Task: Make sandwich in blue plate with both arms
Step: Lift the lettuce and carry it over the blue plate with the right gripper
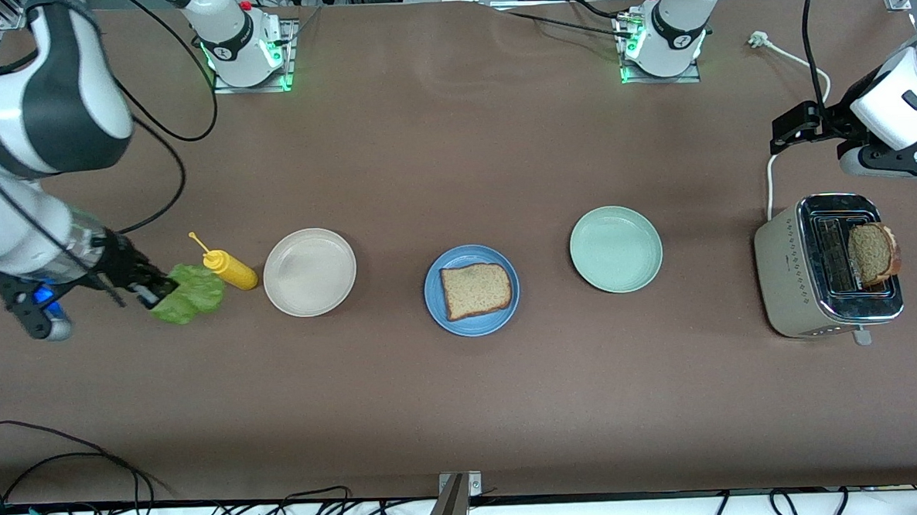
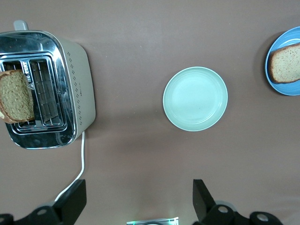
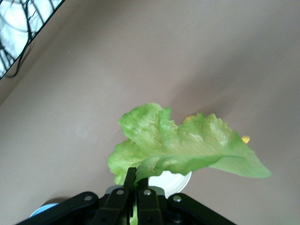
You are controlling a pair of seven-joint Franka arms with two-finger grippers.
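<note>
One brown bread slice (image 1: 475, 290) lies flat on the blue plate (image 1: 473, 326) at the table's middle; the left wrist view shows the plate (image 2: 289, 35) and slice (image 2: 287, 63) too. A second bread slice (image 1: 872, 253) stands in a slot of the toaster (image 1: 784, 274). My right gripper (image 1: 158, 292) is shut on the ruffled green lettuce leaf (image 1: 193, 294), held above the table beside the mustard bottle (image 1: 231, 269); in the right wrist view the leaf (image 3: 183, 145) fans out from the closed fingers (image 3: 130, 178). My left gripper (image 1: 790, 131) hangs open and empty over the toaster's cord.
A beige plate (image 1: 310, 272) sits between the mustard bottle and the blue plate. A pale green plate (image 1: 615, 249) lies toward the left arm's end, with the toaster past it. A white power cord (image 1: 771, 182) runs from the toaster toward the arm bases.
</note>
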